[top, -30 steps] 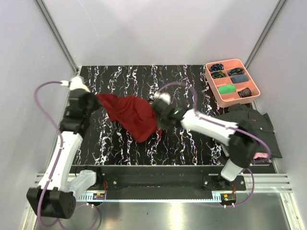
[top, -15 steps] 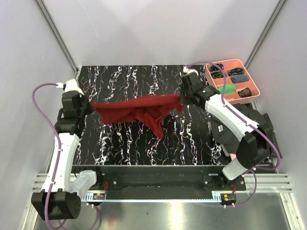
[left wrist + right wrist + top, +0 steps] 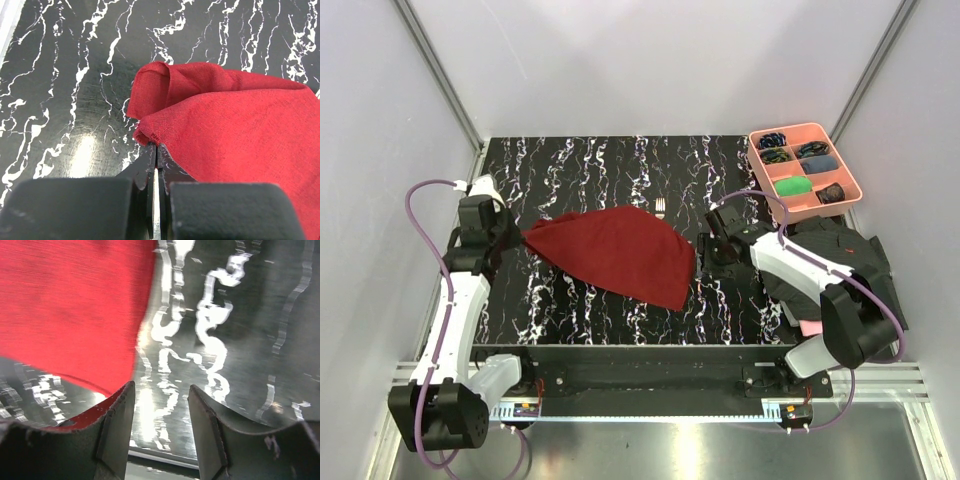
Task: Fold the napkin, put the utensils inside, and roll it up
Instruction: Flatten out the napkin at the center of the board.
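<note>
Black desk [image 3: 620, 160] w/ white marble veins, pale walls round it. Napkin [image 3: 615, 255] lies spread on the desk btwn the two pincers, mostly flat, one layer as far as the top view shows.

L pincer [image 3: 154, 150] is closed tight on the napkin's corner. In the wrist view the cloth edge is nipped right at the tips, no gap btwn fingers. Just ahead of the tips the corner bunches into a small raised fold, and the rest of the cloth fans out ahead and to the right of that pincer, lying on the desk.

R pincer [image 3: 160, 395] is low over the desk w/ fingers parted and nothing btwn them, only bare desk in the gap. The napkin's edge sits ahead and to the left of its tips, v. near the left finger. Can't tell if cloth touches that finger, as the wrist view is blurred. From the top, that pincer is just beside the napkin's near-right corner.

Fork [image 3: 660, 207]: only the silver tine end shows, at the napkin's far edge, beyond and left of the R pincer. Can't tell if the handle is under the cloth.

Pink tray [image 3: 804, 128] w/ small items in its compartments sits farther out, right of the R pincer. Dark shirt [image 3: 840, 250] lies under the R arm at the desk's right edge, w/ a bit of pink cloth [image 3: 810, 327] at its near side
</note>
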Motion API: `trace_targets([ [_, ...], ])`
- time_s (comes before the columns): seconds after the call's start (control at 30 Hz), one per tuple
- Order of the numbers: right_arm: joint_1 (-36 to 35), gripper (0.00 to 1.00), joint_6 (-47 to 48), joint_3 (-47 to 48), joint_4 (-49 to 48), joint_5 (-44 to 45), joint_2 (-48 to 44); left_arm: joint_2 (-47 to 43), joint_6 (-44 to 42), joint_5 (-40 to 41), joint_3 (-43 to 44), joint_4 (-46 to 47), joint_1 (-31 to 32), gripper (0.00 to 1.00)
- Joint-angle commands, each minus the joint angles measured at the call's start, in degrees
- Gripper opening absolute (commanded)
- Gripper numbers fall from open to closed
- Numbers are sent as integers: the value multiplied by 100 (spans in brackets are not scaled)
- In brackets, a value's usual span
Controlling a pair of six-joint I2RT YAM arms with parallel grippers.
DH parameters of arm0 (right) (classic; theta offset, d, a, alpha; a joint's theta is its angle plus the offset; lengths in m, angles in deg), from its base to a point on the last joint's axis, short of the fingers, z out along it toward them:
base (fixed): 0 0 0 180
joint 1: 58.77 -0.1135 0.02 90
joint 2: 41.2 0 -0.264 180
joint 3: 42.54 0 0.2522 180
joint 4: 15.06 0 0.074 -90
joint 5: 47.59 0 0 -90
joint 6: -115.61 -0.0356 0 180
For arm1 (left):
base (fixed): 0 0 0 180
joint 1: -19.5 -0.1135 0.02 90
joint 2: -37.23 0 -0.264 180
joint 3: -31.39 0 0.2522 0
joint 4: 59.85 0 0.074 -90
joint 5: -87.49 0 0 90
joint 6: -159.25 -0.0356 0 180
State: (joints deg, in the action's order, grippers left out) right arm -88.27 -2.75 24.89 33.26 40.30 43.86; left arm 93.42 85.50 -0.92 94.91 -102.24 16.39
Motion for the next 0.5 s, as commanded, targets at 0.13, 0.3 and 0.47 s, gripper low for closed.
trace_targets([
  [0.13,-670,55,-591,-243,-591,-423,-183,15,-157,-255,16,208,-31,0],
  [0.3,-1321,55,-1022,-208,-565,-168,116,42,-157,-316,16,208,-31,0],
  [0.47,-1760,54,-1321,-129,-328,184,362,24,-157,-317,8,208,-31,0],
])
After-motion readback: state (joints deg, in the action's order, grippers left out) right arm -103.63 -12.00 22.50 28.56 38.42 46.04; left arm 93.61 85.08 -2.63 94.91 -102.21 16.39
